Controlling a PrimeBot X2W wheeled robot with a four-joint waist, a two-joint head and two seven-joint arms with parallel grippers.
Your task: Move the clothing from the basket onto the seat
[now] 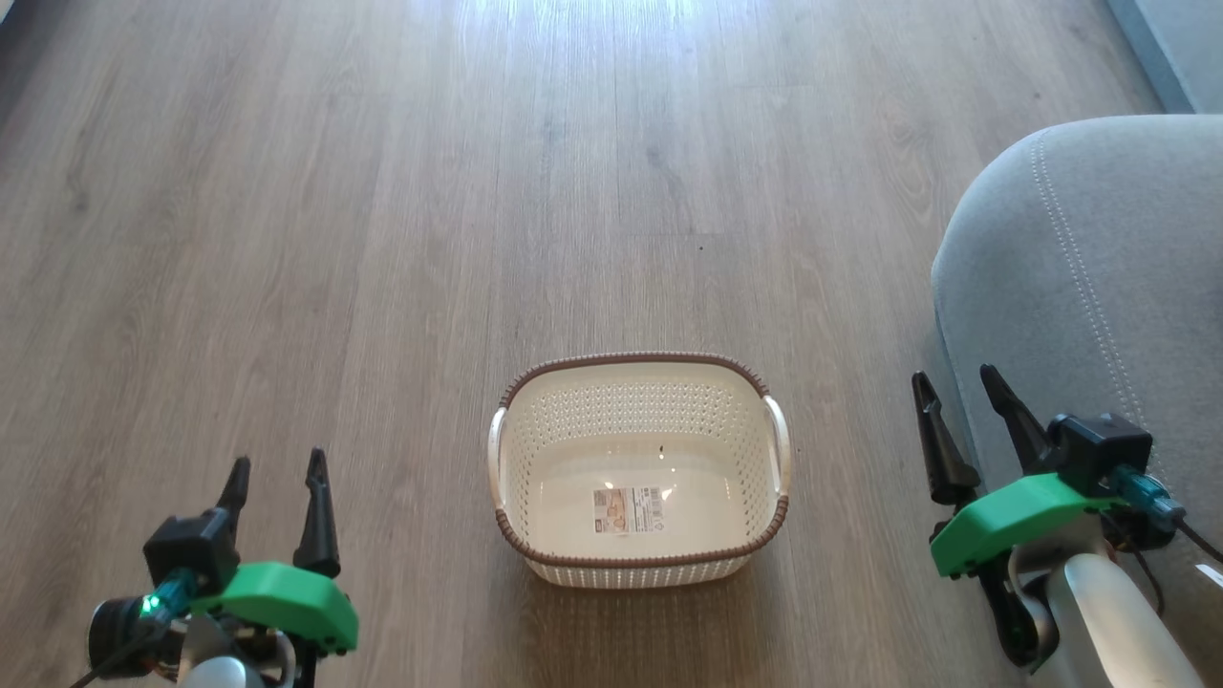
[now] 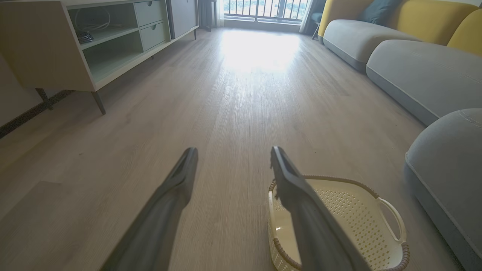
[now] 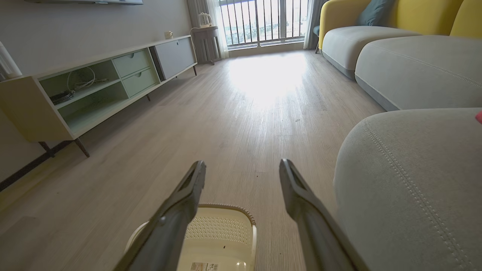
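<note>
At lower left of the head view, the left end effector (image 1: 277, 461), two long dark fingers on a green mount, stands fully open and holds nothing, above the grey-brown wood-plank floor (image 1: 382, 239). At centre, the small oval cream-white perforated plastic basket (image 1: 635, 420) with a brown braided rim stands upright on the floor, well apart from both end effectors. Its bare bottom shows a label sticker (image 1: 628, 510). To the right, the right end effector (image 1: 954, 375) stands equally wide and empty, just beside the large light grey upholstered seat cushion (image 1: 1099, 287) with pale stitching. On the right wrist view, a pink-red sliver (image 3: 479, 117) lies on that cushion at the frame edge; too little shows to identify it.
</note>
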